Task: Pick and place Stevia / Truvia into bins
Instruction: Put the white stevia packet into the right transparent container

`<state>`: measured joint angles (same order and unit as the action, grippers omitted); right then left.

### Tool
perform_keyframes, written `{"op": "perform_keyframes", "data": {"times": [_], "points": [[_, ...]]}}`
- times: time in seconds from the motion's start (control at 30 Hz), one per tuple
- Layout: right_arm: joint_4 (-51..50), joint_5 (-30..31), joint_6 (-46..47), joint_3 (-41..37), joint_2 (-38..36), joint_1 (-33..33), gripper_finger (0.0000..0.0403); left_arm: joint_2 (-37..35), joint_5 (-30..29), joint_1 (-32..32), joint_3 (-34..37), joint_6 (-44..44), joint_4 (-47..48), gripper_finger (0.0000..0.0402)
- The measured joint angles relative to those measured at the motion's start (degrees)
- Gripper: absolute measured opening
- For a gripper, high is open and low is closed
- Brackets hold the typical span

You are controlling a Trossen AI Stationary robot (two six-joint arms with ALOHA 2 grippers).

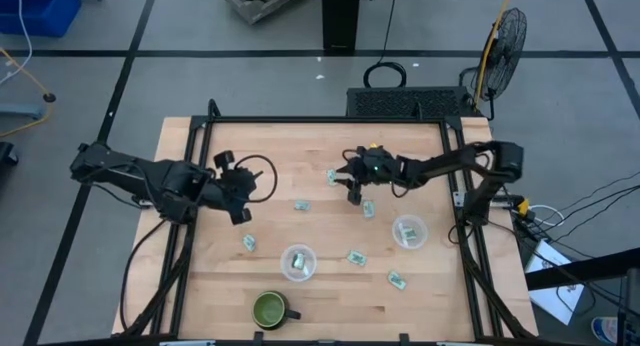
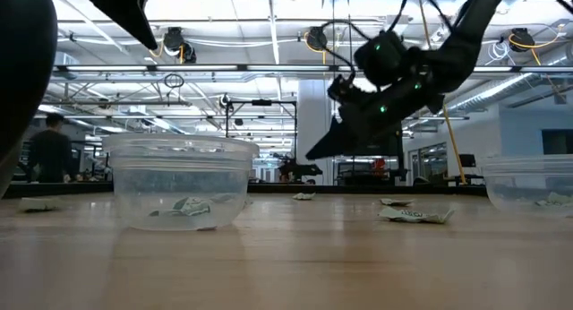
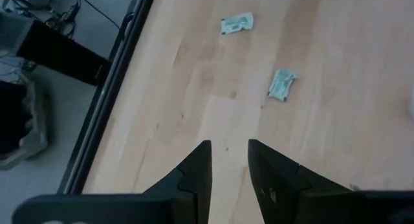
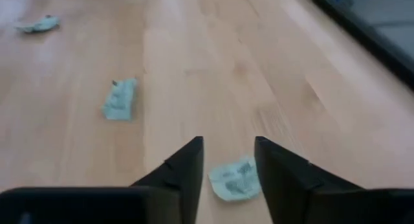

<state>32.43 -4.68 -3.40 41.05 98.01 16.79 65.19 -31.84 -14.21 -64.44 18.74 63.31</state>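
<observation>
Several pale green and white packets lie flat on the wooden table: one [image 1: 331, 175] near my right gripper, others [image 1: 301, 206], [image 1: 368, 208], [image 1: 249, 243], [image 1: 356, 257], [image 1: 397, 279]. Two clear cups [image 1: 298, 262], [image 1: 408, 231] stand upright, each with packets inside [image 2: 183, 208]. My right gripper [image 1: 352, 191] hangs open above the table [image 2: 320, 151]. In its wrist view a packet [image 4: 236, 179] lies on the wood below, between the open fingers [image 4: 228, 141], untouched. My left gripper [image 1: 240, 201] is open [image 3: 229, 145] over bare wood, with two packets [image 3: 282, 83], [image 3: 237, 23] ahead of it.
A dark green mug [image 1: 270, 308] stands near the table's near edge, left of centre. A black frame [image 1: 190, 146] borders the table's left, far and right sides. Bare wood lies between the two grippers and along the far edge.
</observation>
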Motion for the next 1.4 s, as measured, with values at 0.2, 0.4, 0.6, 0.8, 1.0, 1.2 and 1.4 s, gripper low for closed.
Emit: {"op": "perform_keyframes", "data": {"times": [0.2, 0.4, 0.6, 0.8, 1.0, 1.2, 1.4], "points": [[0.41, -1.0, -1.51, 1.06, 5.82, -0.02, 0.0189, 0.04, -0.09, 1.36, 2.08, 0.02, -0.61, 0.0106], [-0.57, 5.22, -3.6, 4.0, 10.17, -1.48, 0.0186, 0.04, -0.11, 2.37, 3.17, -0.02, -0.59, 0.0106], [-5.58, 6.46, -3.28, 7.88, 13.4, -1.37, 0.0162, 0.04, -0.05, 3.12, 3.21, 0.52, -0.59, 0.0106], [-8.61, 7.45, -1.51, 8.02, 13.66, -1.35, 0.0108, 0.04, 0.75, 3.12, 3.21, 1.82, -0.57, 0.0106], [-11.08, 8.24, -0.41, 7.74, 10.21, -1.72, 0.0016, 0.04, 0.82, 3.12, 3.21, 3.85, -0.55, 0.0106], [-22.31, 17.2, -0.19, 7.63, 2.08, -4.23, 0.0006, 0.04, 0.92, 3.1, 3.21, 4.96, -0.54, 0.0106], [-39.06, 22.66, 9.46, 7.64, -12.62, -12.77, 0.0003, 0.04, 3.43, 3.1, 3.21, 5.96, -0.52, 0.0106]]}}
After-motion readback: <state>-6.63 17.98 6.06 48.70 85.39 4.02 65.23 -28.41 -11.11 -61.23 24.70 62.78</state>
